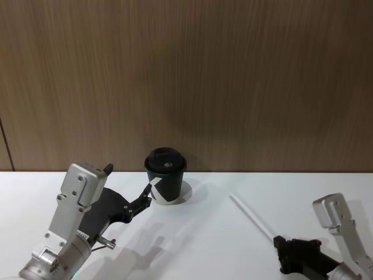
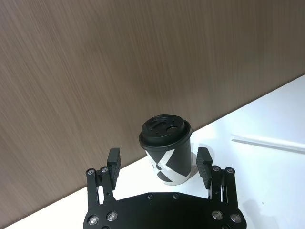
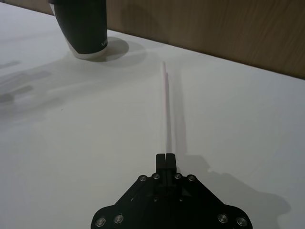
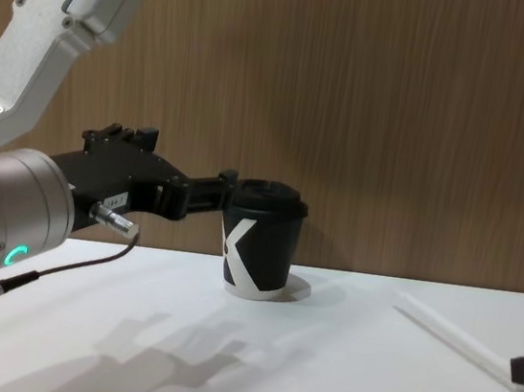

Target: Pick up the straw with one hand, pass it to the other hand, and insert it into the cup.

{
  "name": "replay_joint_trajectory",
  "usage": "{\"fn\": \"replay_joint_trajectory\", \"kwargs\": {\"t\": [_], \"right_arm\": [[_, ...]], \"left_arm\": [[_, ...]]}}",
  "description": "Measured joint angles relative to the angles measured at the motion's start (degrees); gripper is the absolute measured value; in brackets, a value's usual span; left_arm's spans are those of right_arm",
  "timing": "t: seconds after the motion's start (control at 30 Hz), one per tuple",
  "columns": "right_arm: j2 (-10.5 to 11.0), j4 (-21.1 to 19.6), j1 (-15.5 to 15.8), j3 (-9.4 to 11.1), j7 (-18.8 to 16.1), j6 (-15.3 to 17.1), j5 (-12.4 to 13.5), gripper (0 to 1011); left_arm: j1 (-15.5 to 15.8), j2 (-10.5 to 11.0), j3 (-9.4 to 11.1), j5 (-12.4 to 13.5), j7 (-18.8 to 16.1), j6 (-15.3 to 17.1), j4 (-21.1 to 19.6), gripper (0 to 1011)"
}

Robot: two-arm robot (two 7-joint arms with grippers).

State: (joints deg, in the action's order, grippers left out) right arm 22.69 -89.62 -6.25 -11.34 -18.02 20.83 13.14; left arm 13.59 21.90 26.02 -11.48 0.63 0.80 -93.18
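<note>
The black cup (image 1: 166, 175) with its white X mark and domed lid stands upright near the wall, also seen in the chest view (image 4: 258, 244). My left gripper (image 1: 147, 195) hovers open just left of the cup, its fingers (image 2: 113, 162) spread wider than the cup (image 2: 167, 143) and not touching it. The thin white straw (image 1: 252, 217) stretches low over the table to the cup's right, its far end pointing toward the wall. My right gripper (image 3: 166, 158) is shut on the straw's (image 3: 166, 109) near end at the front right.
The white table (image 1: 204, 245) runs back to a brown wood-grain wall (image 1: 233, 81) right behind the cup. Open tabletop separates the cup from the straw (image 4: 447, 334).
</note>
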Motion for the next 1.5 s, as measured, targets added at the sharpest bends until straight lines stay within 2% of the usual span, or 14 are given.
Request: {"fn": "replay_joint_trajectory", "kwargs": {"t": [0.47,0.87,1.03,1.5], "right_arm": [[3.60,0.17,-1.39,1.42,-5.38,-7.58,2.02,5],[5.46,0.45,-3.10,2.80,-8.77,-13.13,4.24,5],[5.99,0.47,-3.83,3.42,-10.76,-15.53,5.72,5],[6.69,-0.97,-5.23,4.25,-18.37,-21.69,12.14,5]], "left_arm": [[0.00,0.00,0.00,0.00,0.00,0.00,0.00,1000],[0.00,0.00,0.00,0.00,0.00,0.00,0.00,1000],[0.00,0.00,0.00,0.00,0.00,0.00,0.00,1000],[0.00,0.00,0.00,0.00,0.00,0.00,0.00,1000]]}}
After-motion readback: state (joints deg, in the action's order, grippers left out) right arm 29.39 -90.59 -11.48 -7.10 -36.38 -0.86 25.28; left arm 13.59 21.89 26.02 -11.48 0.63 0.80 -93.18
